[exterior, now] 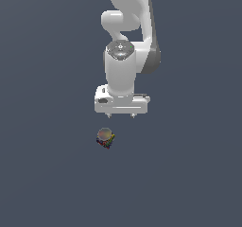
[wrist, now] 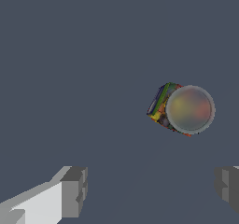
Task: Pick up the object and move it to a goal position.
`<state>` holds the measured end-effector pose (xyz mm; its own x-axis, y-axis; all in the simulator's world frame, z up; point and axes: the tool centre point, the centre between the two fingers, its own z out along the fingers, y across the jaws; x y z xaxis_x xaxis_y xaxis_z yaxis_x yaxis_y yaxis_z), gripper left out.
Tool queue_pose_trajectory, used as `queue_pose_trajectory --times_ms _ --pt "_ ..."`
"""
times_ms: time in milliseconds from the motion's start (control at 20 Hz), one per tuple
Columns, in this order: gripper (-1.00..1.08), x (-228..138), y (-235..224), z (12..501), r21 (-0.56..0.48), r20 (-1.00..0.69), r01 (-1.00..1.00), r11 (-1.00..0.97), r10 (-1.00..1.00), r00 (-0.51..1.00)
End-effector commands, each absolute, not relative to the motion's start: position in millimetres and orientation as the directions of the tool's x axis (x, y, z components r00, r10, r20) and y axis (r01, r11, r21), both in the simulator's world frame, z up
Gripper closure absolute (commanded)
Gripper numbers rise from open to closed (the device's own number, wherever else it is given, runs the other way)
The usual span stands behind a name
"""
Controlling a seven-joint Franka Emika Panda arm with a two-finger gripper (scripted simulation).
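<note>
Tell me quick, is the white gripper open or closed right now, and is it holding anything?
White gripper: open, its grey fingers spread wide, holding nothing. The small multicoloured container lies apart from it on the grey floor, not between the fingers.

- the container [wrist: 160, 107] is topped by a round, cloudy grey lid [wrist: 190, 109], and the colours in it are a smear
- end effector [wrist: 151, 190] fingers [wrist: 73, 192] get chopped off at the wrist view's edge
- arm [exterior: 127, 13] runs out the top of the exterior view

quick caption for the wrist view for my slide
Open pincer above the grey floor, with the small colourful container ahead, topped by a round translucent lid.
</note>
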<state>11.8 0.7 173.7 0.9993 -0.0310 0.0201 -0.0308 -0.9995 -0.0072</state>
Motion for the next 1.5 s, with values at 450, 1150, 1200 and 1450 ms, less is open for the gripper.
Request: queue_pose_trajectory --times_ms 450,1150,1200,1450 --pt "-0.92 13.4 33.5 185.4 -0.042 0.042 -0.013 -0.999 -0.014 0.999" --pt "-0.92 29.2 -1.6 160.7 -0.036 0.022 -0.178 -0.983 -0.179 0.984" --pt "-0.92 31.5 -7.4 156.5 -0.034 0.019 -0.205 -0.978 -0.206 0.978" --pt "-0.92 42.5 -39.9 133.1 -0.021 0.007 -0.348 -0.937 -0.348 0.937"
